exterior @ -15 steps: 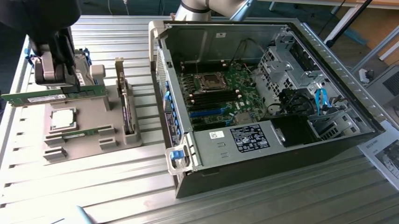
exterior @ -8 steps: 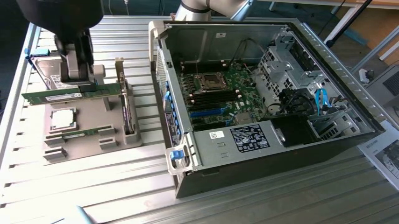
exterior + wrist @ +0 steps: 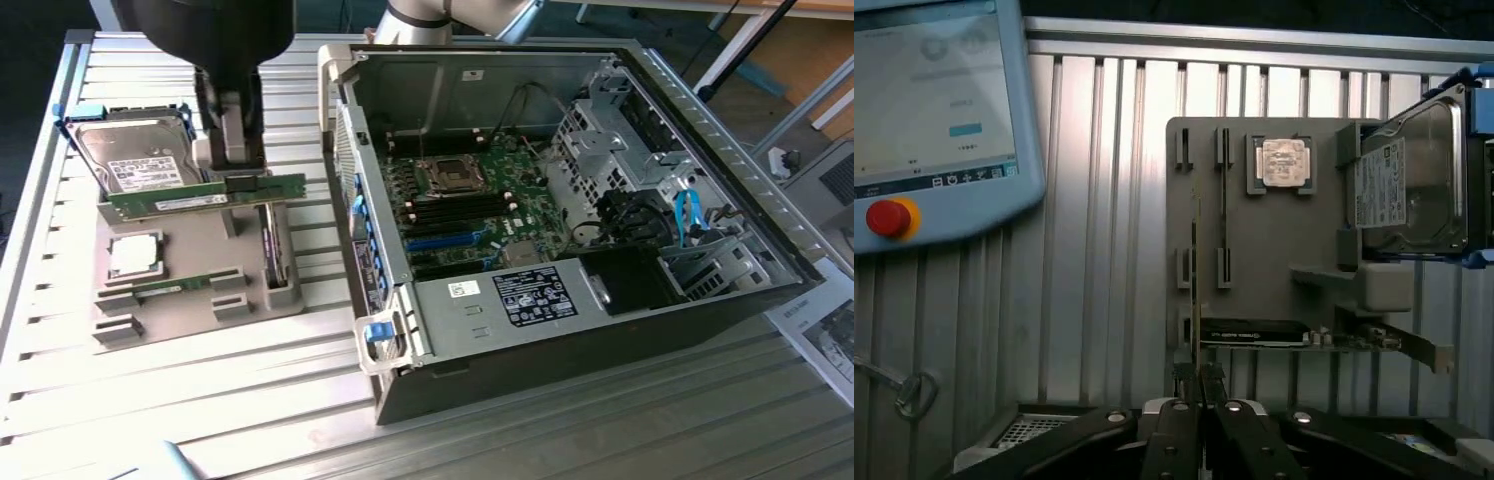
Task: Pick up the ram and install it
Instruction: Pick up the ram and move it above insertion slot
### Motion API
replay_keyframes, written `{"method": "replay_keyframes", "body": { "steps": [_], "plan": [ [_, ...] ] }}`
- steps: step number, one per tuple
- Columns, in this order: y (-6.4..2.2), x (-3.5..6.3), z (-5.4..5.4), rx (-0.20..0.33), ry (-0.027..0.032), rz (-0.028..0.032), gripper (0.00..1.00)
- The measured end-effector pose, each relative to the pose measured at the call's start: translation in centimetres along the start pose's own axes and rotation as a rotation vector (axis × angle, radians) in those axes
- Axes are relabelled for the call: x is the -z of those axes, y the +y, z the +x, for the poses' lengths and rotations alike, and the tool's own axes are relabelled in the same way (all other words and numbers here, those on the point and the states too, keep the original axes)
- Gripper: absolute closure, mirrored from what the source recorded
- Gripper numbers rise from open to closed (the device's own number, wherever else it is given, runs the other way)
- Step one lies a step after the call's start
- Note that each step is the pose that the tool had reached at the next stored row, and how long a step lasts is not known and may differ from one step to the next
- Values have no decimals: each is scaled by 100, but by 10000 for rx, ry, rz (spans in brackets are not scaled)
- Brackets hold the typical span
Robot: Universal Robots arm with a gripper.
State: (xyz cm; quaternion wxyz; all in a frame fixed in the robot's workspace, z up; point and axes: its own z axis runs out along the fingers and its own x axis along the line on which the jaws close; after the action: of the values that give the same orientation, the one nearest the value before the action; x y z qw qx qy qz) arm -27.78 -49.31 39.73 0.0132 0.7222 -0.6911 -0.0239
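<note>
While the pincer (image 3: 243,165) is clamped on the ram (image 3: 207,198), held crosswise between its jaws above the grey tray (image 3: 200,250), we judge that a slightly off-centre grip could tilt the stick, so it would jam against the memory slots (image 3: 461,210).

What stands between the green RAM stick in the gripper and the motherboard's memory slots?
The grey metal wall of the open computer case, edged with blue tabs, rises between the thin green ram stick, held in the gripper, and the black memory slots. Nothing visible covers the slots from above.
</note>
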Motion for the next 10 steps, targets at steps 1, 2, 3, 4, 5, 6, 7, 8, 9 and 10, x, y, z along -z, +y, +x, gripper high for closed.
{"method": "replay_keyframes", "body": {
  "steps": [1, 2, 3, 4, 5, 6, 7, 8, 9, 10],
  "plan": [
    [-74, 4, 3, 1, 0, -7, 88],
    [-214, 11, 9, 3, -1, -20, 88],
    [-280, 15, 12, 3, -1, -27, 88],
    [-367, 19, 16, 4, -3, -35, 88],
    [-445, 23, 19, 6, -3, -43, 88],
    [-490, 26, 21, 5, -2, -48, 88],
    [-531, 28, 23, 5, -2, -53, 88],
    [-579, 31, 25, 6, -2, -57, 88],
    [-622, 33, 27, 7, -3, -62, 88],
    [-683, 35, 30, 8, -4, -70, 88]
  ]
}}
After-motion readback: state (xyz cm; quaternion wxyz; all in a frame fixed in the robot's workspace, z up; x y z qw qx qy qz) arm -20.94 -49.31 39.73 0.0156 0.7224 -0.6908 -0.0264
